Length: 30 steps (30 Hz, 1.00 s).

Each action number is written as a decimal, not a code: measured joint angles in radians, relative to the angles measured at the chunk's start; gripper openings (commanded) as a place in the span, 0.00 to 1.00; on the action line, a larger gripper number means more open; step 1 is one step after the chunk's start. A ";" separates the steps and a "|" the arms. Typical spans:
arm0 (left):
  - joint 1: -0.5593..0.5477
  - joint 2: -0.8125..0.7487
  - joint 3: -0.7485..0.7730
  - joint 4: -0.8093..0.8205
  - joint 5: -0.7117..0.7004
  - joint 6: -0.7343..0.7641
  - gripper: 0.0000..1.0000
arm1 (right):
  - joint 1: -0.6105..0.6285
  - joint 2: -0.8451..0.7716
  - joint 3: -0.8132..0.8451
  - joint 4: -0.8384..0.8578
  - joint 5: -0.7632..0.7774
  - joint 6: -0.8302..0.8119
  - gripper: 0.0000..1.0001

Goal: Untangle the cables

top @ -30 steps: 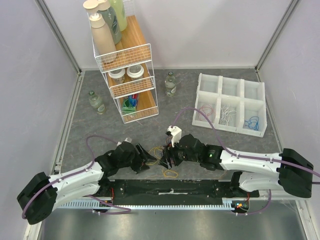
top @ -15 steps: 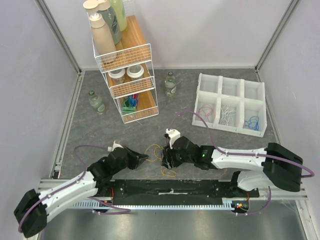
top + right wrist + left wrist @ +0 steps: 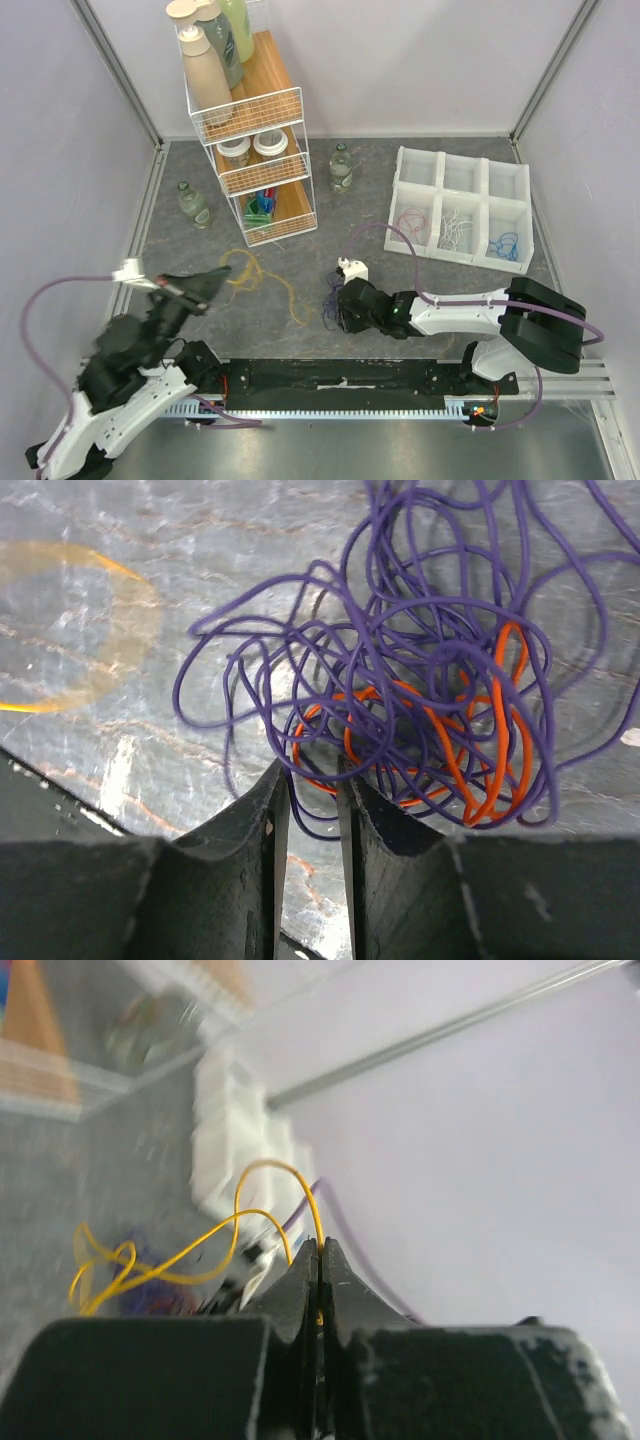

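grey table [image 3: 190,255] | wire rack [image 3: 262,190] | bottle [image 3: 193,203] | bottle [image 3: 341,168] | divided tray [image 3: 458,256] | purple cables [image 3: 330,312]

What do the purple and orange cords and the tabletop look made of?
Purple cord: smooth, faintly glossy round strand holding springy curls, likely plastic or a rubbery coating. Orange cord: same look. Tabletop: grey veined stone pattern with a slight sheen; probably printed laminate or mat, cannot tell which.
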 measured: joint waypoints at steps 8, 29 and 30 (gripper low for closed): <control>0.000 -0.016 0.397 -0.096 -0.130 0.316 0.02 | -0.006 0.014 0.024 -0.032 0.075 0.033 0.40; 0.000 0.353 0.395 -0.037 0.306 0.526 0.02 | -0.003 -0.399 0.353 -0.199 -0.161 -0.428 0.98; 0.000 0.365 0.395 -0.027 0.339 0.531 0.02 | -0.003 -0.402 0.373 -0.198 -0.175 -0.446 0.98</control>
